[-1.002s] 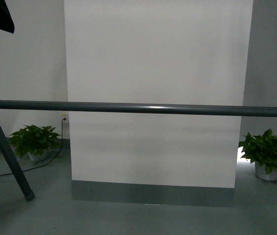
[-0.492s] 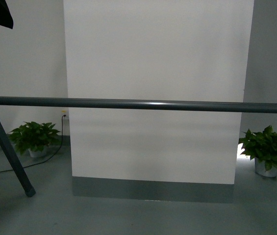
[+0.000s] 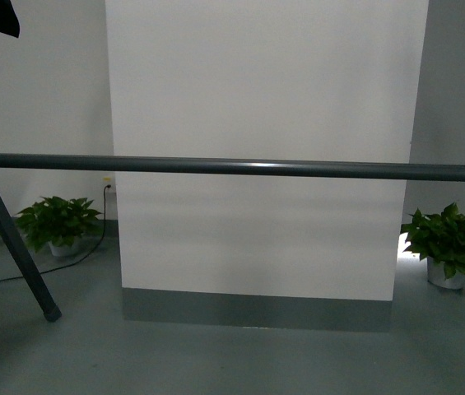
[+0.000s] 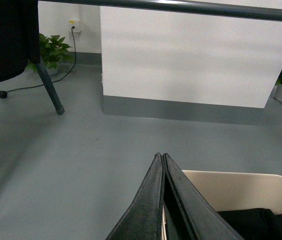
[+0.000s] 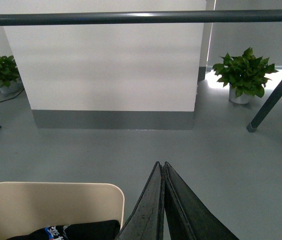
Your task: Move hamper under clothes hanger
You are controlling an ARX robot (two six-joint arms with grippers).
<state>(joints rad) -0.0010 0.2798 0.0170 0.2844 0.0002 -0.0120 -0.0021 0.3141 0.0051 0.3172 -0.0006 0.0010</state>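
Gripping hamper (image 4: 230,192) rim — both fingers (image 4: 153,200) pressed together (clothes hanger (image 3: 240,167) ahead)

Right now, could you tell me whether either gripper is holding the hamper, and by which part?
Both grippers, left gripper and right gripper, look shut, next to the hamper rim; whether they pinch it cannot be told.

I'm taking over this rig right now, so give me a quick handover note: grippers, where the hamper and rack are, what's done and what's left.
Left gripper: fingers pressed together, holding nothing visible, beside the hamper's rim.
Right gripper: also shut, at the hamper's other corner.
Hamper: beige tub low between both wrists, dark clothing inside; not seen in the front view.
Clothes hanger: its horizontal bar crosses ahead, one leg on the grey floor to the left.
Done: the robot faces the rack.
Left: the hamper appears short of the bar; get it underneath.
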